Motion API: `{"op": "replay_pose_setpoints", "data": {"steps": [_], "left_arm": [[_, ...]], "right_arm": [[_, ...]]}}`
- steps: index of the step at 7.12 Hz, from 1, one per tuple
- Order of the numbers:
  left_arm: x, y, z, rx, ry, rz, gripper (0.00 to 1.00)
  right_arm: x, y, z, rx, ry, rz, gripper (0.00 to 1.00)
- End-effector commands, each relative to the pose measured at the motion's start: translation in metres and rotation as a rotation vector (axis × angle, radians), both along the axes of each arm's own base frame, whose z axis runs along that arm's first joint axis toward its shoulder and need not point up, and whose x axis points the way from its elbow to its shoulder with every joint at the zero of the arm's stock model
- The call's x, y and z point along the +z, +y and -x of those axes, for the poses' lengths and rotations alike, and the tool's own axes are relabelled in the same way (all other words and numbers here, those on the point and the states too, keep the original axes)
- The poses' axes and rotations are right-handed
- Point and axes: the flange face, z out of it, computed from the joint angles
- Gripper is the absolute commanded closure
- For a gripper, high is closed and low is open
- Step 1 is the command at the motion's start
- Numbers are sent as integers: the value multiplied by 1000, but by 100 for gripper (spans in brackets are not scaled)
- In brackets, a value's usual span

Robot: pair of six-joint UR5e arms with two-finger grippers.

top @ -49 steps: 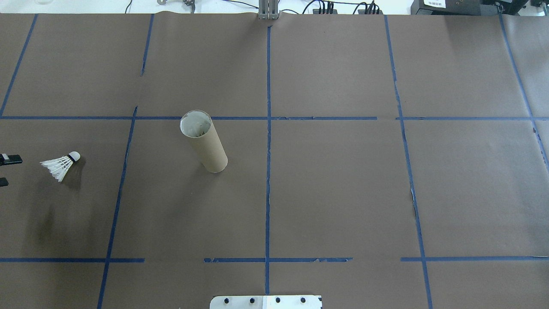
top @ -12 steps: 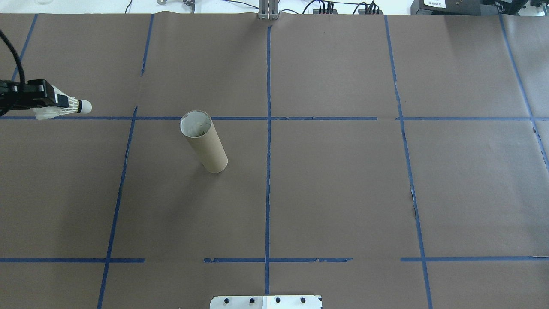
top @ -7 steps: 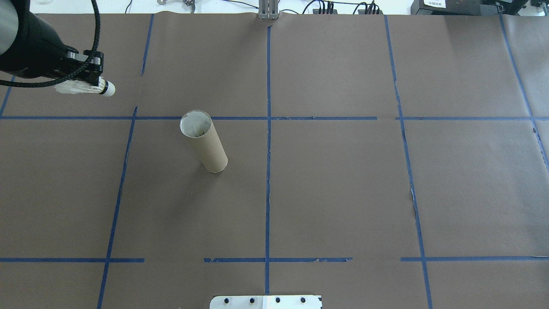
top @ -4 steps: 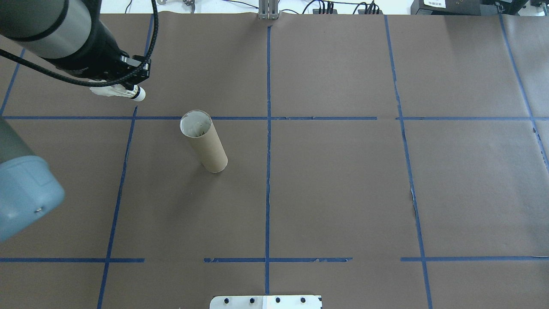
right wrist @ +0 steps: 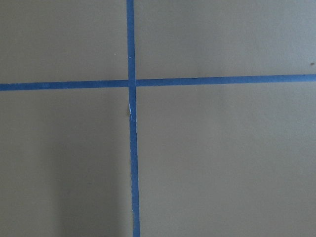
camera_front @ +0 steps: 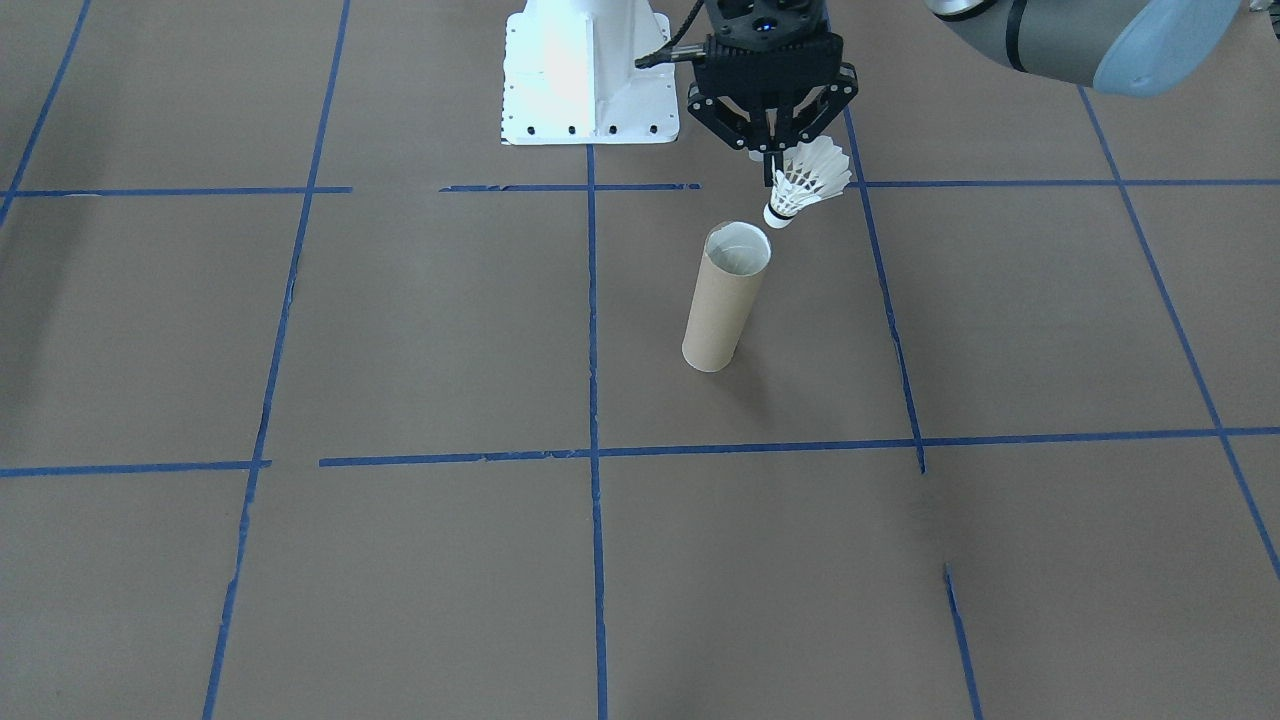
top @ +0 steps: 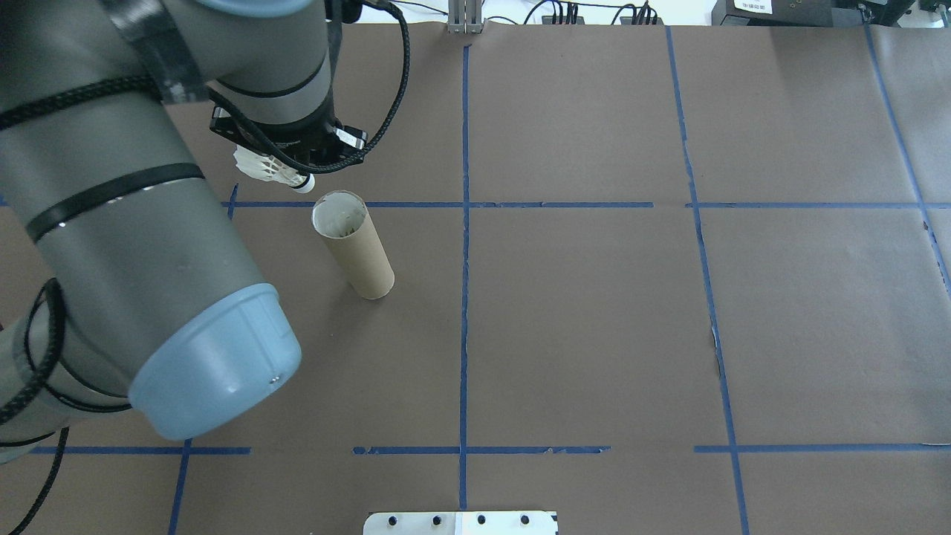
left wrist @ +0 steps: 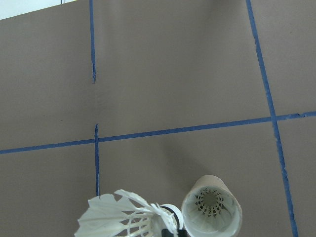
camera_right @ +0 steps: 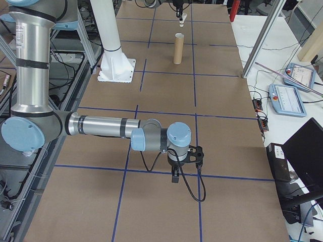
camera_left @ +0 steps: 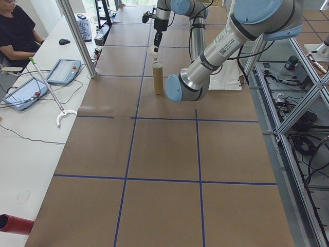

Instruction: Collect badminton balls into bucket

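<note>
Left fingers [camera_front: 772,176] pinching shuttlecock [camera_front: 805,180], beside tube [camera_front: 726,296]

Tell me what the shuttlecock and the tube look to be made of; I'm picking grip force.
Shuttlecock: white feather-like vanes, splayed and ribbed, matte; rounded white tip with a dark band, material unclear. It looks light and crushable.
Tube: brown cardboard by its dull, paper-like wall, with a pale whitish lining at the open mouth; it stands upright.
The left gripper holds the shuttlecock beside the tube's mouth.

Overhead and front views face each other, sharing the tube [top: 354,245]; wrist cameras look closely down at the table [right wrist: 222,158].
</note>
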Motion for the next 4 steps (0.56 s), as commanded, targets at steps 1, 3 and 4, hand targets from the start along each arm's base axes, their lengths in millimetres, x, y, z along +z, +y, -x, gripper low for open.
{"op": "replay_pose_setpoints", "data": {"steps": [1,3,4], "left_arm": [[-9,1,-34,46,-65,9,100],[-6,-5,-50,53,-93,26,100],[-2,-9,-55,48,-113,23,100]], "right_arm": [[0,0,0,0,-1,0,0],[0,0,1,-1,0,0,0],[1,1,0,0,0,1,0]]}}
